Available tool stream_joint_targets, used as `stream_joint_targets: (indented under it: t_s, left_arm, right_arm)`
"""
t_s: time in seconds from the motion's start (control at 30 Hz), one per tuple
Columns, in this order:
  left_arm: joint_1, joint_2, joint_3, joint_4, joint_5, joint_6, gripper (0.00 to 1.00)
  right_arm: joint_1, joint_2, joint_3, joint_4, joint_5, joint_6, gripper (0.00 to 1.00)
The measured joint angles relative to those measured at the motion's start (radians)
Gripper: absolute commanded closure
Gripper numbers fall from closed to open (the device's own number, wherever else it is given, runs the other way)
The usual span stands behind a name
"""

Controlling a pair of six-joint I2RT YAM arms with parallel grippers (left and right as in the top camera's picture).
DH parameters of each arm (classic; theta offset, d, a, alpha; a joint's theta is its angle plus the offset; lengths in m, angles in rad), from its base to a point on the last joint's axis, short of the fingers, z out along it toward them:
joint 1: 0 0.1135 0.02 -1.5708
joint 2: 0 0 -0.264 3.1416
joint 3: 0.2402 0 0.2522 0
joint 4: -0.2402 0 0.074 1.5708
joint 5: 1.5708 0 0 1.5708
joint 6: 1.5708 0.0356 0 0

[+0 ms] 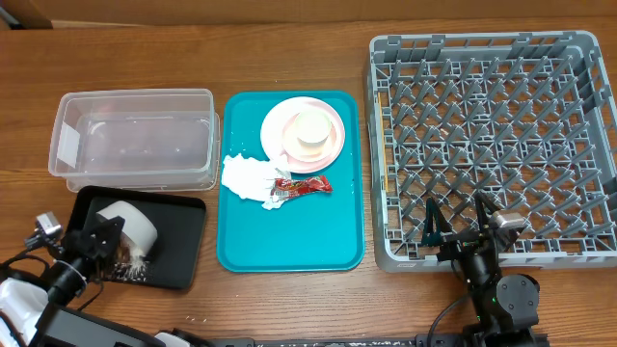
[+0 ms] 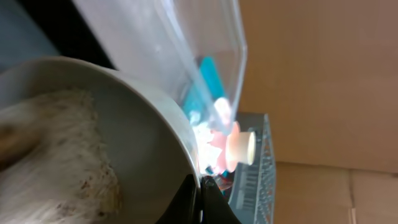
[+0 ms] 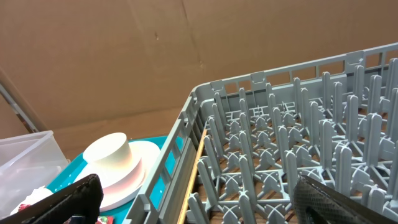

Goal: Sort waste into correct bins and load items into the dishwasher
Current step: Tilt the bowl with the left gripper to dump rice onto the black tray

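My left gripper (image 1: 104, 234) is shut on the rim of the white bowl (image 1: 132, 225), holding it tipped on its side over the black tray (image 1: 178, 241). Rice and brown bits (image 1: 128, 269) lie on the tray under it. In the left wrist view the jaws (image 2: 200, 194) pinch the bowl's rim (image 2: 137, 124), and rice (image 2: 56, 155) clings inside. The clear tub (image 1: 135, 135) stands behind the tray. The plate (image 1: 289, 145) with the cup (image 1: 313, 130) on it, the napkin (image 1: 247, 178) and the red wrapper (image 1: 304, 186) lie on the teal tray. My right gripper (image 1: 461, 226) is open and empty over the front left corner of the grey dish rack (image 1: 492, 145).
The teal tray (image 1: 289, 241) lies between the bins and the rack. The right wrist view shows the rack's pegs (image 3: 298, 149), the cup (image 3: 109, 152) on the plate (image 3: 146, 165) and the open jaws (image 3: 199, 205). A cardboard wall stands behind the table.
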Motion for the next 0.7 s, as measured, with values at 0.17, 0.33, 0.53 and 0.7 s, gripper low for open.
stream_joint_targets:
  t_s: [0.17, 0.33, 0.53, 0.7]
  left_arm:
    - [0.0, 0.0, 0.0, 0.019, 0.087, 0.0, 0.85]
    - [0.0, 0.0, 0.0, 0.02, 0.127, -0.011, 0.84]
    - [0.0, 0.0, 0.0, 0.014, 0.187, -0.037, 0.87]
    - [0.0, 0.0, -0.001, 0.024, 0.245, -0.074, 0.96]
  right_arm:
    - [0.0, 0.0, 0.0, 0.0, 0.0, 0.0, 0.0]
    - [0.0, 0.0, 0.0, 0.001, 0.0, 0.0, 0.0]
    - [0.0, 0.0, 0.0, 0.0, 0.0, 0.0, 0.0]
    - [0.0, 0.0, 0.0, 0.001, 0.0, 0.0, 0.0]
